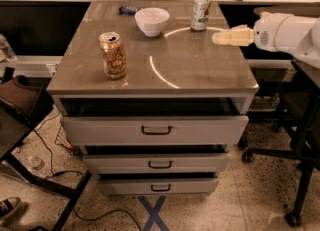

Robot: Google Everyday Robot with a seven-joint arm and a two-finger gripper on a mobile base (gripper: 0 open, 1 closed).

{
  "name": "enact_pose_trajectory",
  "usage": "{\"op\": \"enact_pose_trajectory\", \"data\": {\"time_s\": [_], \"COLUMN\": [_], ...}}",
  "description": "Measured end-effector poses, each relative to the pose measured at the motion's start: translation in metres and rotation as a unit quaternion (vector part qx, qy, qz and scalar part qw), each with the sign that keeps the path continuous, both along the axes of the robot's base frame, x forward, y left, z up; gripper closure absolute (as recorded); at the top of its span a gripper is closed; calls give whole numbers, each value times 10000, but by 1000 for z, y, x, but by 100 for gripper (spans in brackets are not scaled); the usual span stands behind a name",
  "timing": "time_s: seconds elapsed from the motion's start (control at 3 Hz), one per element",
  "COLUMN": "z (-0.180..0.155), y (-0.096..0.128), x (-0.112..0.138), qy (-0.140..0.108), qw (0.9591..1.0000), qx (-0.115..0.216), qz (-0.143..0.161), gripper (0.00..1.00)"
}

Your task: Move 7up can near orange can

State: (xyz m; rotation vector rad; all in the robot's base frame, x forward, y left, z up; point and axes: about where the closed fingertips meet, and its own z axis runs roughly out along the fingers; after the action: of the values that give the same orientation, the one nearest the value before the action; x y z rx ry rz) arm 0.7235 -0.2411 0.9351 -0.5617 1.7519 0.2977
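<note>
The 7up can (201, 11), whitish-silver with green and red marks, stands upright at the back right of the grey cabinet top (165, 70). The orange can (113, 55), orange-gold with an opened tab, stands upright at the front left of the top. My gripper (220, 38), cream-coloured on a white arm, reaches in from the right. It hovers over the right side of the top, a little in front of and to the right of the 7up can, apart from it. It holds nothing.
A white bowl (152, 21) sits at the back middle, left of the 7up can. A small dark blue packet (127, 10) lies behind it. The cabinet's three drawers (156, 130) are partly pulled out. A chair base (285, 160) stands on the right.
</note>
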Motion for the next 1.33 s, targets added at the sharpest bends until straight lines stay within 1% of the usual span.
{"op": "enact_pose_trajectory", "data": {"time_s": [0.33,0.67,1.0,1.33], "z": [-17,-28,-25,-11], "y": [-5,-14,-21,-25], "x": [78,153,182,196], "qy": [-321,-642,-835,-973], "qw": [9984,9943,9912,9897], "qx": [380,693,822,801], "qz": [-249,-497,-623,-680], "gripper": [0,0,0,0]}}
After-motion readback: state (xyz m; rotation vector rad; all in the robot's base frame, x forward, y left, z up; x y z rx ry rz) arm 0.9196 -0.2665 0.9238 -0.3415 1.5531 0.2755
